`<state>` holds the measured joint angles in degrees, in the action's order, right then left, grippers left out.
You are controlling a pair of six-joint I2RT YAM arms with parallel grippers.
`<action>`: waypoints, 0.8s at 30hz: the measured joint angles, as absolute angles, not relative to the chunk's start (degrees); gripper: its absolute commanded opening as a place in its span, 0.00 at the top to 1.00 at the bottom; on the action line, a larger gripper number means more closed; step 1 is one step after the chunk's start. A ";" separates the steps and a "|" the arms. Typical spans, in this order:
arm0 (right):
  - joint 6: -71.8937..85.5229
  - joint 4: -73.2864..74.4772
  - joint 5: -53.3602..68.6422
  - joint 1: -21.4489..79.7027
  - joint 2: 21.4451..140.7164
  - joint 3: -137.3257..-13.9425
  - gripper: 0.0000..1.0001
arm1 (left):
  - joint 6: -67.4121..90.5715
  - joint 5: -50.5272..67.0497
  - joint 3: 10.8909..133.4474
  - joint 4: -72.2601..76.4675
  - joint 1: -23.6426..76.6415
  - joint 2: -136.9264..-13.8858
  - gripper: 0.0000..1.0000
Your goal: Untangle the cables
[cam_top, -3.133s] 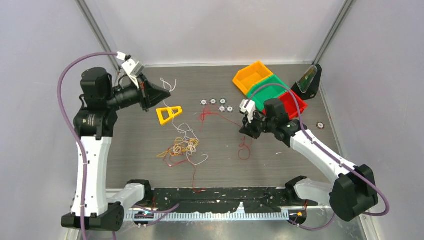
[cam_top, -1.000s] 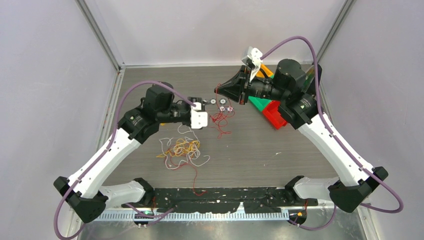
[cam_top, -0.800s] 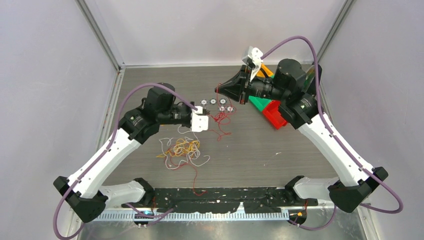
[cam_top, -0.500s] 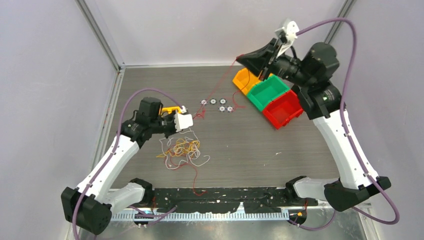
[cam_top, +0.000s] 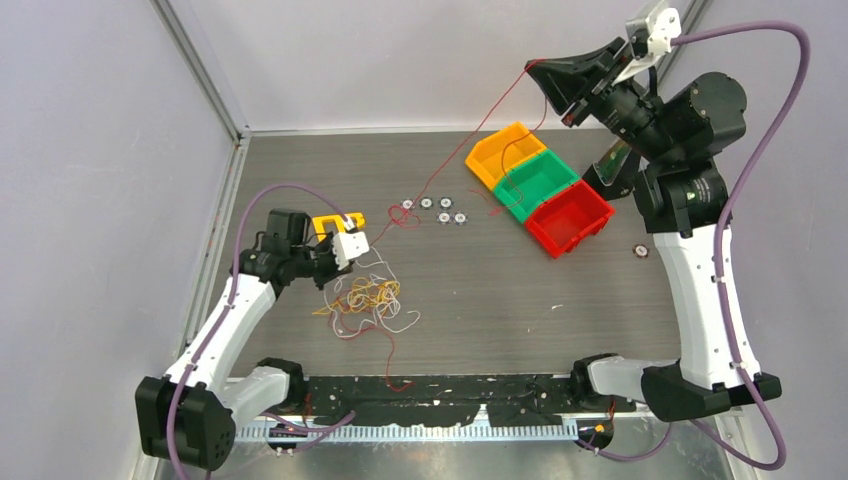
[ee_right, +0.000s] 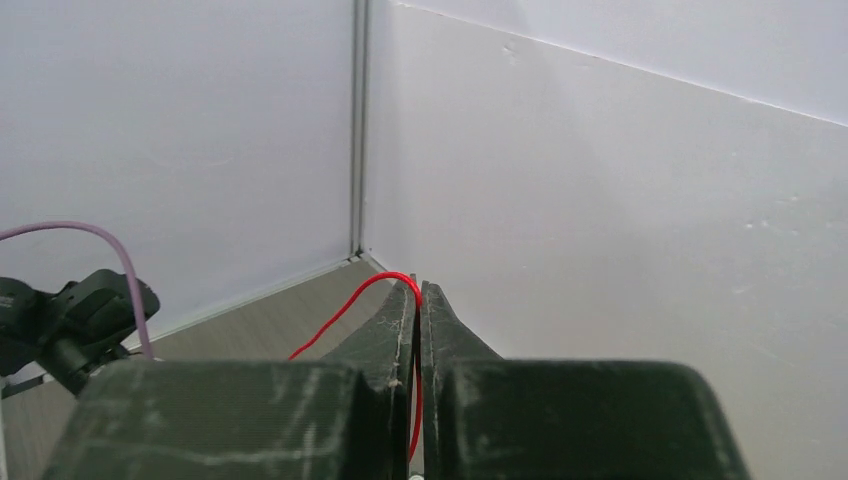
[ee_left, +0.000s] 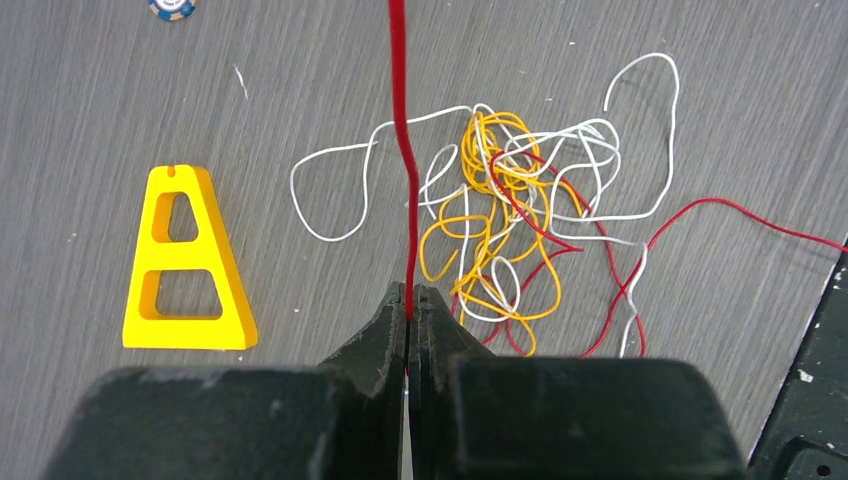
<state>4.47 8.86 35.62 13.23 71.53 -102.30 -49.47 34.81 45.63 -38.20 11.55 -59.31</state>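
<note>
A red cable [cam_top: 470,131] stretches taut through the air between both grippers. My left gripper [cam_top: 368,236] is shut on its lower end [ee_left: 403,150], low over the table just behind the tangle. My right gripper [cam_top: 531,68] is raised high at the back right and is shut on the upper end [ee_right: 340,310]. In the wrist views, the left gripper [ee_left: 410,295] and right gripper [ee_right: 418,290] both show jaws pressed together on the red strand. The tangle [cam_top: 365,298] of yellow-orange, white and red cables [ee_left: 510,220] lies on the table below the left gripper.
A yellow triangular piece [cam_top: 328,225] lies behind the tangle. Several small round discs [cam_top: 430,208] sit mid-table, and one more disc [cam_top: 640,250] lies at the right. Orange [cam_top: 505,150], green [cam_top: 540,180] and red [cam_top: 570,215] bins stand back right, beside a black holder [cam_top: 615,160].
My left gripper closed on the red cable and drew back left toward the tangle. My right gripper rose up and back right, stretching the red cable out of its bundle.
</note>
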 measured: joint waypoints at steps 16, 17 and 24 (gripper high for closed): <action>4.43 4.82 30.85 7.42 76.62 -102.87 0.95 | -30.04 38.98 62.70 -36.73 16.21 -64.93 0.00; 4.25 4.73 30.30 7.27 77.23 -102.87 0.95 | -28.49 39.09 63.96 -36.05 16.58 -65.14 0.00; 0.23 3.31 26.52 5.02 79.29 -100.47 0.95 | -23.27 38.52 65.76 -34.54 16.75 -65.54 0.00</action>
